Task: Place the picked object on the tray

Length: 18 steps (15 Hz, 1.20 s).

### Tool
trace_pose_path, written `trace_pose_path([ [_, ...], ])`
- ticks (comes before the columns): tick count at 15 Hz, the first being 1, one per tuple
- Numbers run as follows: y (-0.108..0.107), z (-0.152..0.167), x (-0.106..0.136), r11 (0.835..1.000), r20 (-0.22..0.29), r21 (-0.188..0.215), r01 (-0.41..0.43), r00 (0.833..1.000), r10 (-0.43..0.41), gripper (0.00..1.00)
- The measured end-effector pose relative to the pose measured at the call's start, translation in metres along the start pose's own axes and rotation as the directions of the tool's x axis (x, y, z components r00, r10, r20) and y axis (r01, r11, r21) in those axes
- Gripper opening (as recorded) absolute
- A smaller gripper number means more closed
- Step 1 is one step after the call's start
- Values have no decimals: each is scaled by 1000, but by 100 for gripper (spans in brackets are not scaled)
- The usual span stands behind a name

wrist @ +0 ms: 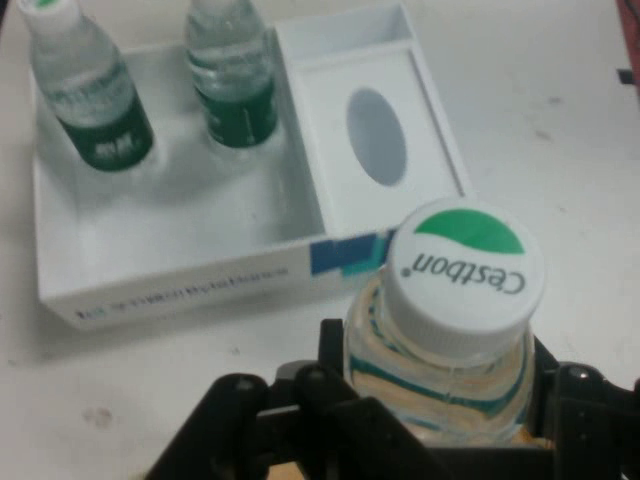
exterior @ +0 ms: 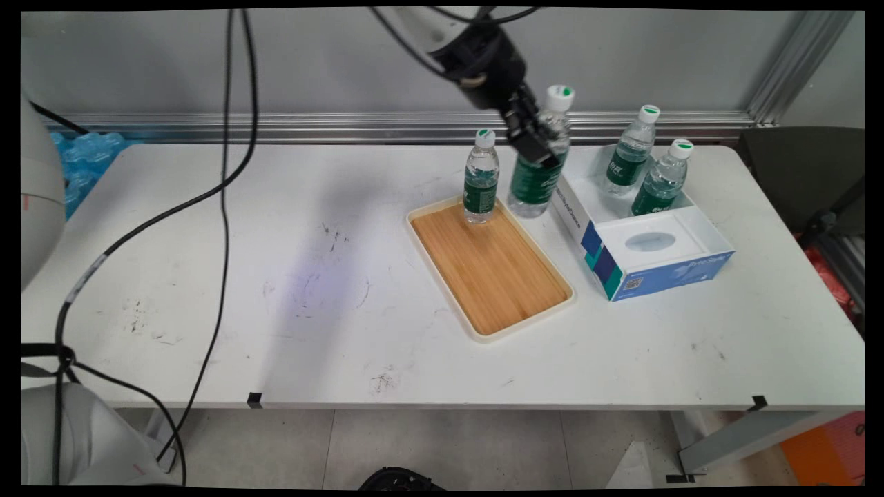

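Note:
My gripper (exterior: 542, 148) is shut on a water bottle (exterior: 542, 166) with a green label and a white cap (wrist: 467, 275). I hold it by its upper body, tilted, lifted between the wooden tray (exterior: 490, 266) and the white and blue box (exterior: 639, 235). A second bottle (exterior: 481, 177) stands upright on the tray's far corner. Two more bottles stand in the box's open compartment, one (exterior: 630, 153) farther back and one (exterior: 661, 179) nearer; the hand view shows them as one bottle (wrist: 90, 90) at the left and the other bottle (wrist: 235, 80) beside it.
The box has a raised white insert with an oval hole (exterior: 650, 241). Black cables (exterior: 224, 172) hang over the table's left half. Some crumpled blue plastic (exterior: 83, 159) lies behind the table's left far edge. A dark chair (exterior: 808, 179) stands at the right.

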Motion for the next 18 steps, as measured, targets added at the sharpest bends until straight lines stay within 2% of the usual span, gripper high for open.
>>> trace_pose_path([
  [3,11,-7,-20,1000,4,-13,1,1000,-1,0],
  [7,24,1,-48,1000,-9,-14,-2,1000,2,0],
  [11,32,26,-69,1000,-25,-10,-5,1000,4,0],
  [18,39,80,-81,1000,-58,-7,2,998,-2,0],
])
